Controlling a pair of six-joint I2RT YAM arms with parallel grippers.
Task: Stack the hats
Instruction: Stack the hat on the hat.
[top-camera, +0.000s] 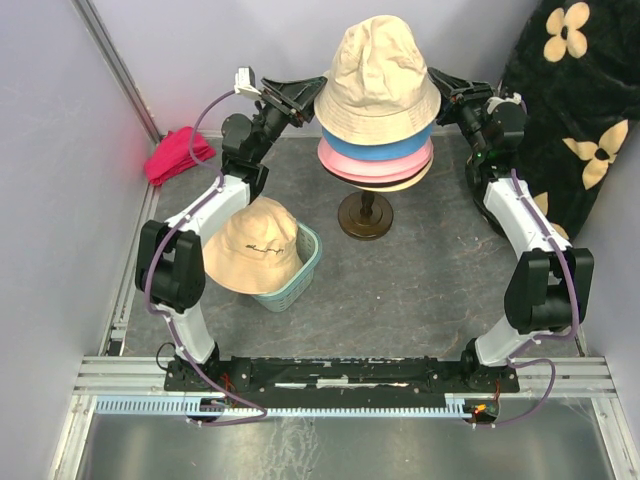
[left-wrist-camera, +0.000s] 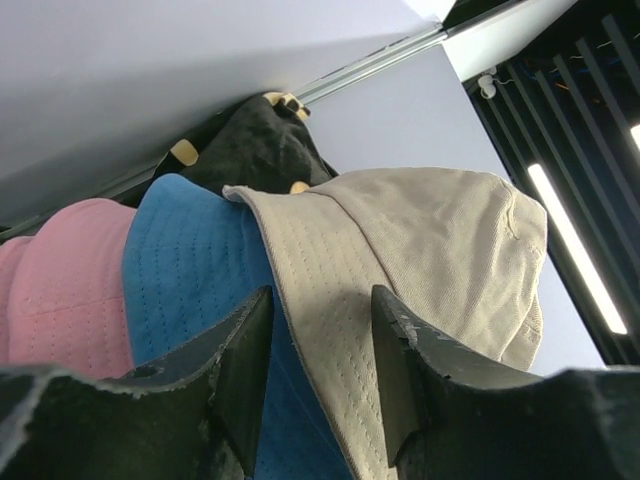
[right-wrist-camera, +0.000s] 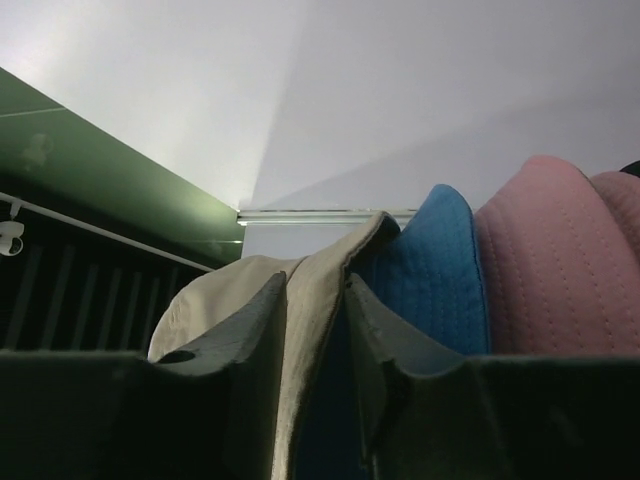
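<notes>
- The grey tabletop (top-camera: 400, 300) is bounded by pale walls; a black floral fabric (top-camera: 580, 90) is draped at the far right.
- A stack of hats is carried on a dark stand (top-camera: 365, 215) at the far centre of the tabletop. The top beige hat (top-camera: 375, 80) is seated over the blue hat (top-camera: 385, 152), which is seated over the pink hat (top-camera: 370, 167). Further brims are seen beneath, but they cannot be separated with certainty.
- A second beige hat (top-camera: 250, 245) is lodged crown-up in the teal basket (top-camera: 305, 265), near left of the stand, beside the left arm.
- The left pincer (left-wrist-camera: 320, 300) is positioned at the left edge of the stack. Its jaws are held partly apart, with the brims of the top beige hat and the blue hat lying between them.
- The right pincer (right-wrist-camera: 315, 285) is positioned at the right edge of the stack. Its jaws are set narrow on either side of the top beige hat's brim; whether the brim is clamped cannot be told.
- A magenta cloth (top-camera: 178, 153) is bundled at the far left wall.
</notes>
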